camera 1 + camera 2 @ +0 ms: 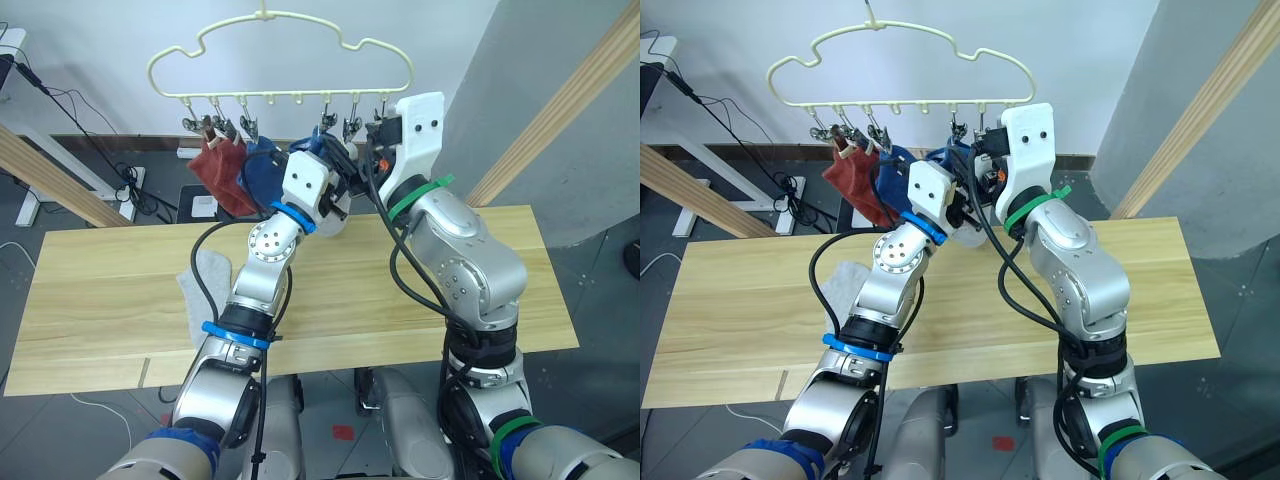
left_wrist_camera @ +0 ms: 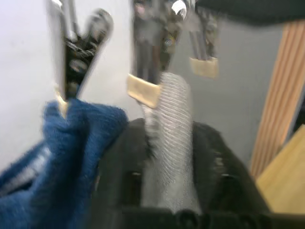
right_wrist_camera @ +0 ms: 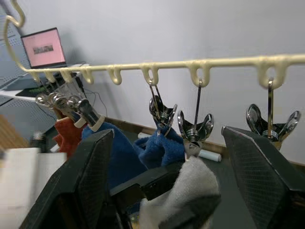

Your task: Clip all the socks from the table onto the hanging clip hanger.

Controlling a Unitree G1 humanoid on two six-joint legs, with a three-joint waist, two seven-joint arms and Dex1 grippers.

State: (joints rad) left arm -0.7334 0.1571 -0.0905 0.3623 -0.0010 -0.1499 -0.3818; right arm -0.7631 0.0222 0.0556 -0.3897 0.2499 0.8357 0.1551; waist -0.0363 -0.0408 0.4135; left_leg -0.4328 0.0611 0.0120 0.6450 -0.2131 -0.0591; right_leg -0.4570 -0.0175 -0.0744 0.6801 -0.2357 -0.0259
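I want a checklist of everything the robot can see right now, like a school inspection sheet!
Surface: long wooden table, mostly bare planks.
Job's things: yellow cloud-shaped clip hanger hangs above the table's far edge. Red socks and blue socks hang from its clips. One grey sock is held up at a metal clip; another grey sock lies on the table.
Clutter: nothing seen on the table.
Grippers: left gripper opening around the raised grey sock; right gripper open, fingers either side of the clip.
Cables: black cables along both arms; wires on the floor.
Surroundings: white wall, wooden beams, a laptop.
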